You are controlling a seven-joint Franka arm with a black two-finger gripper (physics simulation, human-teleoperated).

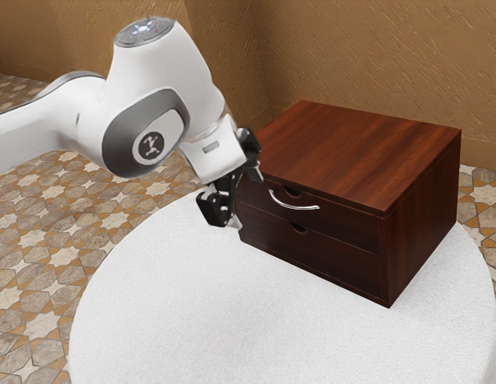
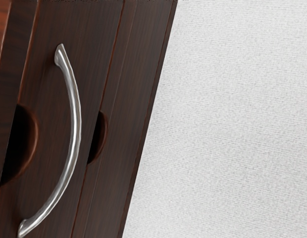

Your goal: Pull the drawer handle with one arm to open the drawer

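The black two-finger gripper [image 1: 219, 213] hangs just off the front corner of the dark reddish-brown wooden two-drawer cabinet [image 1: 352, 152], at the end toward the exterior view's left. It is spread and pinching nothing. The curved silver metal bar handle [image 1: 294, 203] sits on the upper drawer front [image 1: 332, 218], near the gripper but apart from it. That front looks flush with the lower drawer front [image 1: 312, 250], so I judge the drawer closed and the pull not yet begun.

The step in hand appears to be the approach. To do it well, the gripper should slide sideways along the cabinet face until the bar's bowed middle lies between the jaws. It should then close from both sides and draw straight out, square to the front. The wrist view shows the handle [image 2: 69, 144] standing proud of the wood, with an open gap behind its arc, so there is room to hook it. A grip near either fixed end would risk slipping.

The cabinet's corner edge is the nearest thing to clip. In front of the drawer, the round white textured tabletop [image 1: 232, 320] gives open room for the pull. Beyond it lie the patterned tile floor [image 1: 40, 240] and the tan plaster wall [image 1: 376, 56], both well apart.
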